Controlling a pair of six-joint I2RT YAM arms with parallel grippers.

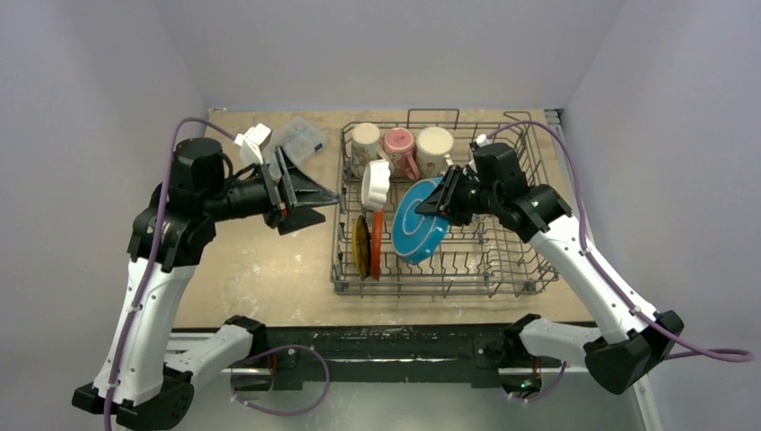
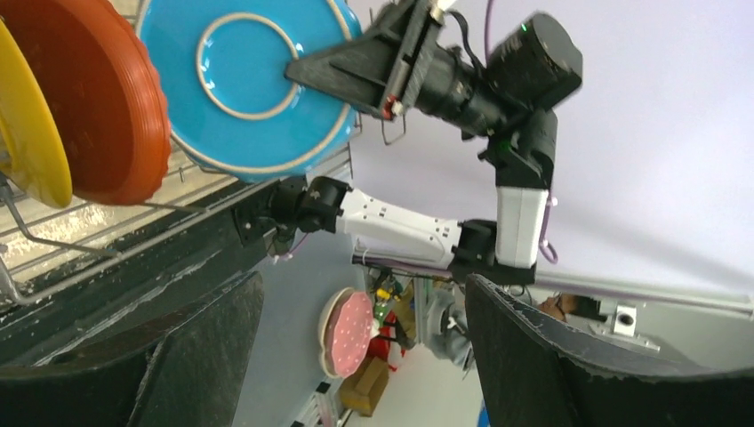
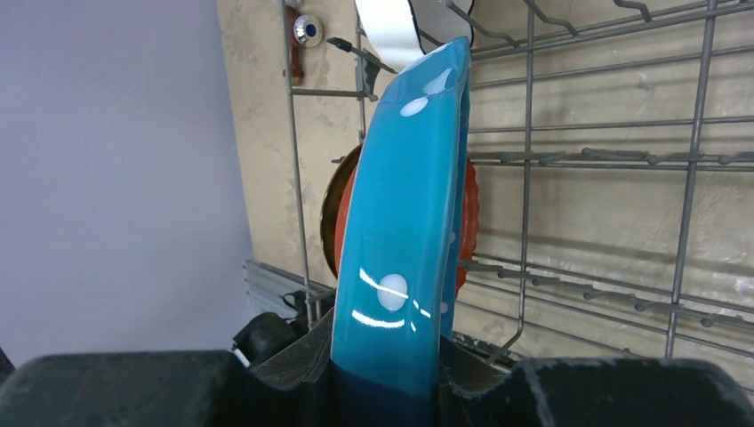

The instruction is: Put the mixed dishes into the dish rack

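Observation:
The grey wire dish rack holds three mugs along its back: a cream mug, a pink mug and another cream mug. A white scalloped bowl stands on edge. The yellow plate and the orange plate stand upright at the front left. My right gripper is shut on the rim of the blue dotted plate, which leans tilted inside the rack; this blue plate fills the right wrist view. My left gripper is open and empty, left of the rack.
A clear plastic box lies on the table at the back left, behind my left gripper. The right half of the rack holds only bare tines. Pale grey walls close in on both sides of the wooden table.

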